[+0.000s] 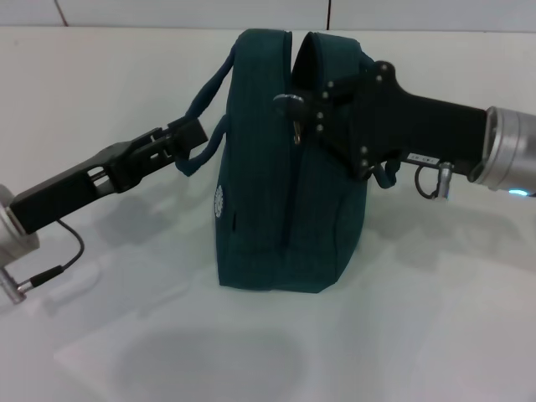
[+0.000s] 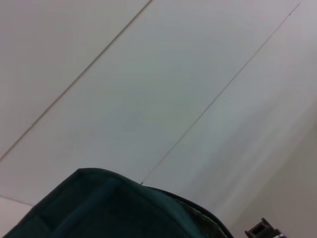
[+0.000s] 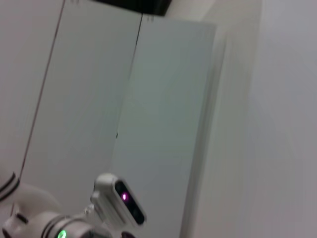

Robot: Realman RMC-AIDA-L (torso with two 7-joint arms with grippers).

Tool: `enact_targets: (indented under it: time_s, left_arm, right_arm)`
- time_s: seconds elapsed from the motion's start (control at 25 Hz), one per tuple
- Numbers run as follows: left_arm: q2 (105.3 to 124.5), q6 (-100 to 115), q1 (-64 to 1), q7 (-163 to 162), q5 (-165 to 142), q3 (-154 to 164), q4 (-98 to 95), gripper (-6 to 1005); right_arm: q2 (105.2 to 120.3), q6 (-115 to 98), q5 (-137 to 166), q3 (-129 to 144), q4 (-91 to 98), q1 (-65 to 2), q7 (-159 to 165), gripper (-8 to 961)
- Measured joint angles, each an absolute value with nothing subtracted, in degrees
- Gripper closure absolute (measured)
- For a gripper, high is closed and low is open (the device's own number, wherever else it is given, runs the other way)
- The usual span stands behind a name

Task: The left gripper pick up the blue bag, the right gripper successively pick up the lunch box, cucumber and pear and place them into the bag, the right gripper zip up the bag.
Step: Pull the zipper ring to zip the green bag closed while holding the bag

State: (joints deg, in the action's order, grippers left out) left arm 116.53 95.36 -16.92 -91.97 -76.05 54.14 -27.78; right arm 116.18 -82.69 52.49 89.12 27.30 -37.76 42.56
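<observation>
We see the blue bag point(image 1: 280, 167) upright on the counter point(image 1: 435, 318), nothing else outside it. The left end effector point(image 1: 191, 134) grips its handle point(image 1: 205, 92); the right end effector point(image 1: 311, 107) pinches the zip pull point(image 1: 293, 103), zipping unfinished.

small white round logo point(image 1: 220, 202) on blue bag point(image 1: 268, 226), unreadable

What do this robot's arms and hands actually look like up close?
Both are matte black. The left hand is a slim, flat-sided claw on a long boxy black link that ends in a silver cylindrical wrist, with a thin black cable looping out beside it. The right hand is broader and angular, dotted with small screws; its silver wrist shows a small blue light and a short looped cable.
</observation>
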Motion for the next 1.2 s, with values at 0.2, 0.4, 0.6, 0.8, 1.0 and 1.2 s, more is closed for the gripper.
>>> enact_targets:
  time_s: [0.2,0.4,0.6,0.8,1.0,1.2]
  left_arm:
    - [115.47,95.3,-15.2,-90.9,-76.3,54.2,-27.9,307]
    - [114.67,95.3,-14.3,-88.4,-78.8,54.2,-27.9,307]
    - [114.69,95.3,-13.1,-88.1,-79.1,54.1,-28.8,308]
    - [114.67,95.1,-12.4,-88.1,-79.2,54.1,-28.9,309]
    - [114.94,95.2,-12.3,-88.1,-79.2,54.1,-29.0,310]
    - [115.13,94.3,-12.7,-88.1,-78.9,54.1,-28.9,312]
  right_arm:
    - [116.18,-80.1,49.6,92.0,27.4,-37.7,41.2,919]
    - [116.19,-77.9,48.0,94.9,27.5,-38.6,40.4,918]
    - [116.19,-75.7,44.6,99.2,28.0,-41.3,38.9,916]
    - [116.19,-71.7,42.6,103.5,30.1,-44.0,38.0,915]
    - [116.19,-69.0,42.2,106.1,32.3,-44.1,38.0,913]
    - [116.18,-68.9,42.2,106.6,32.4,-43.4,38.0,912]
